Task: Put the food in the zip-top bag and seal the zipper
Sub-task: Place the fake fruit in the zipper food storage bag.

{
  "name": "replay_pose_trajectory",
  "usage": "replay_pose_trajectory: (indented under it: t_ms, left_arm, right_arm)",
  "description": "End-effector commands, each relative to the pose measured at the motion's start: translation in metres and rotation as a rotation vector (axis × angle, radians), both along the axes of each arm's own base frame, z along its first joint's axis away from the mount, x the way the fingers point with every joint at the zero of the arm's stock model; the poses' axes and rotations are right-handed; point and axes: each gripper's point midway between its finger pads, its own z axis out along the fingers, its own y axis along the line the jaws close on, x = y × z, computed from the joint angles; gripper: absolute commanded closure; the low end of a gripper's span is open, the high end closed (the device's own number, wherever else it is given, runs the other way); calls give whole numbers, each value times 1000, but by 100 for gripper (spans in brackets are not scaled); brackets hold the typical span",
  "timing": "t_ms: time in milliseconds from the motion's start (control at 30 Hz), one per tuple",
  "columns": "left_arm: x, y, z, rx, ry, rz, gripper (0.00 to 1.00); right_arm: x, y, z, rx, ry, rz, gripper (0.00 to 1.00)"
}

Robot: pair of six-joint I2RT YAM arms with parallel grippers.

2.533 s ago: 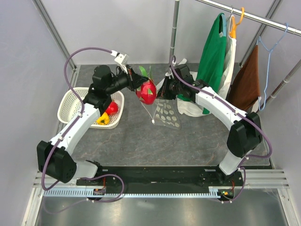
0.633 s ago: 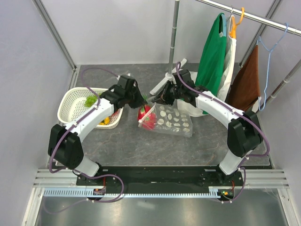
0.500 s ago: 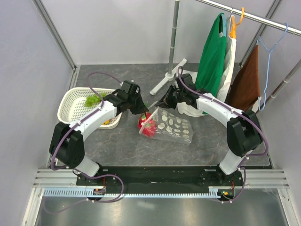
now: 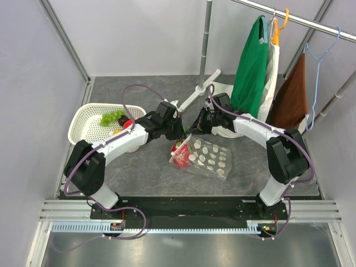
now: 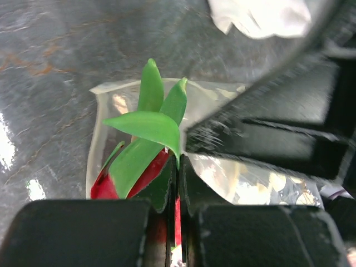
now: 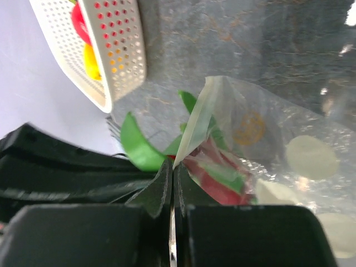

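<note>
The red food with green tips (image 4: 181, 155) lies at the open mouth of the zip-top bag (image 4: 210, 159), partly inside it. My left gripper (image 4: 179, 134) is shut on one of its green leaves (image 5: 146, 127); the red body (image 5: 104, 186) shows below. My right gripper (image 4: 192, 128) is shut on the bag's pale top edge (image 6: 196, 123), holding the mouth up; the fruit (image 6: 223, 179) shows through the dotted plastic. The green bunch (image 4: 113, 117) and the yellow-orange food (image 4: 117, 132) sit in the basket. The slider tab shows at the near left end of the bag's zip.
The white perforated basket (image 4: 84, 126) stands at the left, also in the right wrist view (image 6: 114, 47). A garment rack's white foot (image 4: 196, 97) and hanging clothes (image 4: 251, 61) stand at the back right. White cloth (image 4: 225, 129) lies beside the right arm.
My left gripper has carried the red food down and rightward into the bag's mouth. The bag has dropped from hanging to lying on the table, drawn nearer.
</note>
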Motion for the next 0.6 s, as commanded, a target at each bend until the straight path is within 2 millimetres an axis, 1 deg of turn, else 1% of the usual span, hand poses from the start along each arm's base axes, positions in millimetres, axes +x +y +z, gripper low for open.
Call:
replay_pose_trajectory:
  t_ms: [0,67,100,133,167,200,233,267,300,333,367,400,433,467,500,533,567]
  left_arm:
    - [-20,-27,25,29,-187,-201,98]
    - [-33,-35,17,63,-197,-258,98]
    - [-44,-40,6,96,-188,-303,98]
    - [-49,-43,1,107,-178,-325,96]
    - [-53,-44,-3,115,-163,-341,92]
    - [-58,-43,-9,121,-136,-358,88]
    - [-60,-42,-8,119,-131,-364,78]
    - [-63,-39,-8,116,-128,-375,72]
    - [-66,-37,-4,89,-126,-397,65]
    - [-70,-33,7,54,-140,-409,54]
    - [-67,-27,14,25,-147,-407,50]
    - [-70,-25,21,-9,-157,-437,47]
    - [-72,-16,33,-26,-174,-426,45]
    - [-61,-2,35,-36,-166,-381,44]
    - [-63,4,41,-88,-127,-365,44]
    - [-66,14,37,-106,-76,-338,43]
    - [-59,27,36,-138,-26,-280,43]
  right_arm:
    - [-8,-15,0,-68,-91,66,100]
    - [-13,-23,-12,-125,-93,88,100]
    - [-19,-27,-16,-144,-80,97,100]
    - [-21,-29,-17,-153,-88,108,100]
    - [-27,-33,-23,-168,-90,124,100]
    - [-30,-37,-22,-185,-106,128,100]
    - [-32,-39,-22,-190,-116,136,100]
    - [-36,-42,-25,-202,-129,153,100]
    - [-37,-44,-24,-207,-143,154,100]
    - [-38,-45,-24,-211,-148,156,100]
    - [-41,-47,-28,-215,-142,161,100]
    - [-43,-48,-29,-217,-145,168,100]
    - [-45,-49,-31,-221,-141,171,100]
    - [-49,-52,-37,-230,-131,172,100]
    - [-51,-53,-38,-235,-132,176,100]
    - [-51,-55,-41,-244,-131,172,100]
    - [-53,-57,-44,-251,-126,173,100]
